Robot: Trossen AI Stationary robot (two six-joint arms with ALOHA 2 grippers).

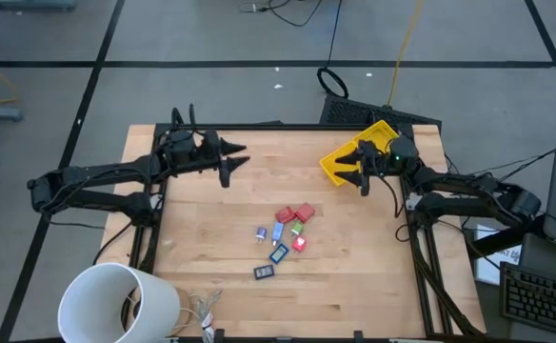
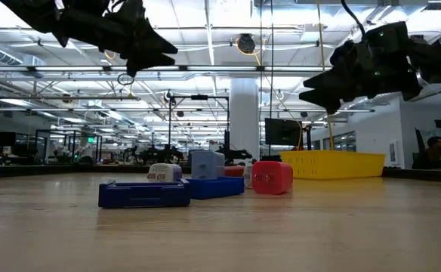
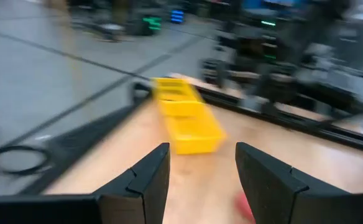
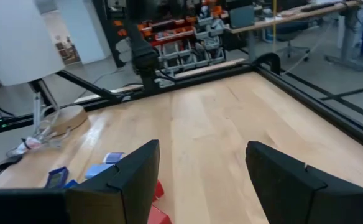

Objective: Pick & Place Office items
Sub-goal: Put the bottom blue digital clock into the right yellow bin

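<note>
The office items lie in a small cluster at the table's middle: two red blocks, a green bit, a bright pink-red bit, and blue and black-framed rectangles. In the low view they rest flat on the wood, a blue piece nearest and a red block behind. My left gripper hangs open and empty above the far left of the table. My right gripper hangs open and empty above the yellow bin at the far right.
A big white cylinder lies at the near left corner beside a bundle of cable. The yellow bin stands at the far right, also seen in the left wrist view. Bare wood surrounds the cluster.
</note>
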